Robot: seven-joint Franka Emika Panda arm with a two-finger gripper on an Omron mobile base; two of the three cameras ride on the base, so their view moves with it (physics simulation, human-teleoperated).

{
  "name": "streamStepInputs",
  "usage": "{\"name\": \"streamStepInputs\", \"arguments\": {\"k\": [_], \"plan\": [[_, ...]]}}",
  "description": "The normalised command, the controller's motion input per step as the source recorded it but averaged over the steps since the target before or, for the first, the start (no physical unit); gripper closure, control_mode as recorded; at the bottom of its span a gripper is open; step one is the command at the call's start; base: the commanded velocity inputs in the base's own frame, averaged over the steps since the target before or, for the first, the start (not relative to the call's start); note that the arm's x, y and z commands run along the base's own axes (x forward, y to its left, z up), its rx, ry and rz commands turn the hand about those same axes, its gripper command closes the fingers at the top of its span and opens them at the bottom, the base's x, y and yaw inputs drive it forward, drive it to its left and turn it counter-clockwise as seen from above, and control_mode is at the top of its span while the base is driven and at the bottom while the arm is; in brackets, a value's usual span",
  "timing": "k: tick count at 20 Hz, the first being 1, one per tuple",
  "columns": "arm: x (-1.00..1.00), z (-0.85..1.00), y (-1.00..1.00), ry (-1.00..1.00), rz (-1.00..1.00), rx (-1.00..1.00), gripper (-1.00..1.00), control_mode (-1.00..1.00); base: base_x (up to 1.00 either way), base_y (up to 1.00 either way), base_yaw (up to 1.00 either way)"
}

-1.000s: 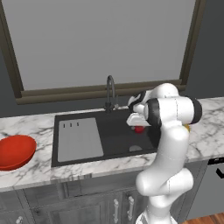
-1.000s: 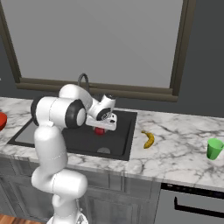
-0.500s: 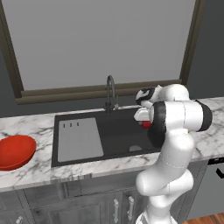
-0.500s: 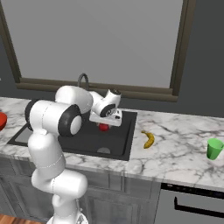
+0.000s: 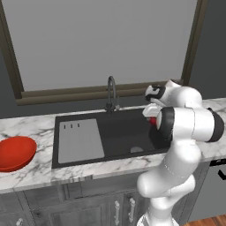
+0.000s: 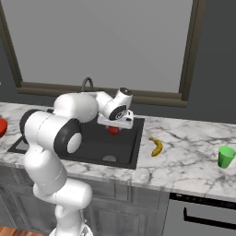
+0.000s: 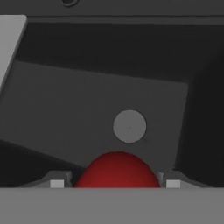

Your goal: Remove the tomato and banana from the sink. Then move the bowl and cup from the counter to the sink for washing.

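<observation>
1. The white arm is seen bent at the elbow above the counter's point(image 6: 193, 161) front edge, the forearm carried back over the sink point(image 5: 119, 137) and the hand turned downward over the right part of the basin.
2. The jaws of the gripper point(image 6: 114, 128) are closed on the tomato point(image 6: 113, 129), which is held clear above the black sink floor; in the hand view the tomato point(image 7: 117, 169) is pinched between the two light grey fingertips point(image 7: 57, 181), with the round grey drain point(image 7: 129, 126) seen beyond it.
3. The tomato is rendered as a small, smooth, glossy red ball.
4. The counter is a white marble slab with grey veins, carried on grey cabinet fronts.
5. The banana point(image 6: 157, 146) lies on the counter just right of the sink; it is curved and yellow with dark tips.
6. The cup point(image 6: 226, 156), bright green and tapered, stands upright on the counter well to the right.
7. The bowl point(image 5: 15, 152), wide, shallow and glossy red-orange, rests on the counter left of the sink.
8. The sink is a matte black rectangular recess with a flat grey drainboard point(image 5: 80, 140) on its left.
9. A dark curved faucet point(image 5: 111, 93) rises at the sink's back edge.
</observation>
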Motion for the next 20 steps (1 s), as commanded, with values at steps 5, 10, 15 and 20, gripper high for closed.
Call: {"name": "streamStepInputs", "arguments": {"k": [5, 10, 15, 20], "plan": [[-0.19, 0.23, -0.32, 0.0, -0.01, -0.01, 1.0, -1.0, 0.0, 0.0, 0.0], [-0.13, 0.13, -0.31, 0.0, -0.05, -0.05, 1.0, -1.0, 0.0, 0.0, 0.0], [-0.14, 0.11, -0.23, 0.0, -0.11, -0.12, 1.0, -1.0, 0.0, 0.0, 0.0], [-0.15, 0.07, -0.27, 0.0, -0.1, -0.14, 1.0, -1.0, 0.0, 0.0, 0.0]]}}
